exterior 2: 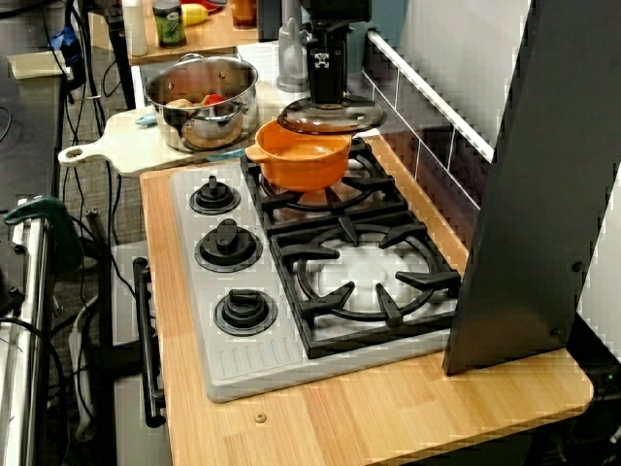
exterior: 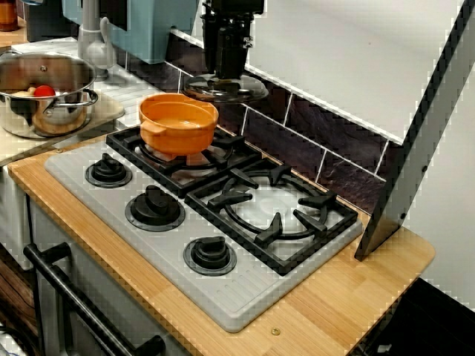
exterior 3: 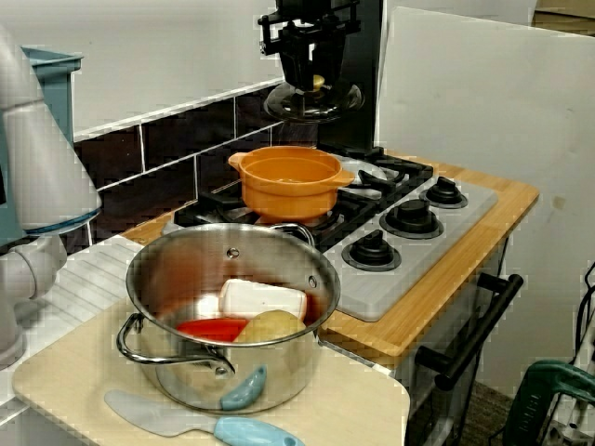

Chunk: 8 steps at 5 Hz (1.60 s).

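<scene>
Knobs (exterior: 154,208), three and black, line the near edge of the stove (exterior: 223,297) in the view from the front corner. Behind them lie the grates, and on the left one sits the orange pot (exterior: 178,122), uncovered. Farther back, higher than its rim and clear of it, the glass lid (exterior: 225,89) hangs level near the tiled wall (exterior: 312,137). The gripper (exterior: 226,70) comes straight down from above, wrist vertical. In the view from beside the steel pot (exterior 3: 158,279), its fingers are pinched on the lid's knob.
</scene>
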Motion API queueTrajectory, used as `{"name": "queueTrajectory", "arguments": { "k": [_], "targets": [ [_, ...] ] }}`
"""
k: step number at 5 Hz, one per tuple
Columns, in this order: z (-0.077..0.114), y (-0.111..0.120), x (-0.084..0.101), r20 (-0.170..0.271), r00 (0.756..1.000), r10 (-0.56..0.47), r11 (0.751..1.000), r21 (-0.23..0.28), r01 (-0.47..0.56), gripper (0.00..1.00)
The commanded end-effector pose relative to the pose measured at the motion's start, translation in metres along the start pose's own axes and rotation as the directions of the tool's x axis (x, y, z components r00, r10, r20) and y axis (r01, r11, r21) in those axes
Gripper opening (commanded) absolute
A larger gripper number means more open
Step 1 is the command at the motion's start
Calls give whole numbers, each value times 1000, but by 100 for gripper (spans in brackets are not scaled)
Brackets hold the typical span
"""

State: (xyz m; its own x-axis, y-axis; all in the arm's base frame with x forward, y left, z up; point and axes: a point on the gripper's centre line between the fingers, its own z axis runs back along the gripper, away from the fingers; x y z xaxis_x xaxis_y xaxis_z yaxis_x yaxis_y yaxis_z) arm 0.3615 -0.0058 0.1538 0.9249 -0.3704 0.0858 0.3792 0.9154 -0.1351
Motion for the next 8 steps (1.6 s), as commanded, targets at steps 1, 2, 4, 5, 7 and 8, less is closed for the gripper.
{"name": "queueTrajectory", "arguments": {
  "k": [1, 2, 4, 5, 7, 8],
  "targets": [
    [30, 24, -9, 70, 998, -2, 998, 69, -3, 0],
    [27, 32, -12, 65, 998, 2, 996, 84, -7, 0],
    [20, 43, -17, 38, 999, -12, 993, 115, 8, 0],
    [16, 45, -20, 25, 999, -22, 991, 131, 18, 0],
    [4, 56, -18, -19, 999, -42, 993, 108, 43, 0],
    [2, 59, -19, -27, 998, -52, 995, 87, 54, 0]
  ]
}}
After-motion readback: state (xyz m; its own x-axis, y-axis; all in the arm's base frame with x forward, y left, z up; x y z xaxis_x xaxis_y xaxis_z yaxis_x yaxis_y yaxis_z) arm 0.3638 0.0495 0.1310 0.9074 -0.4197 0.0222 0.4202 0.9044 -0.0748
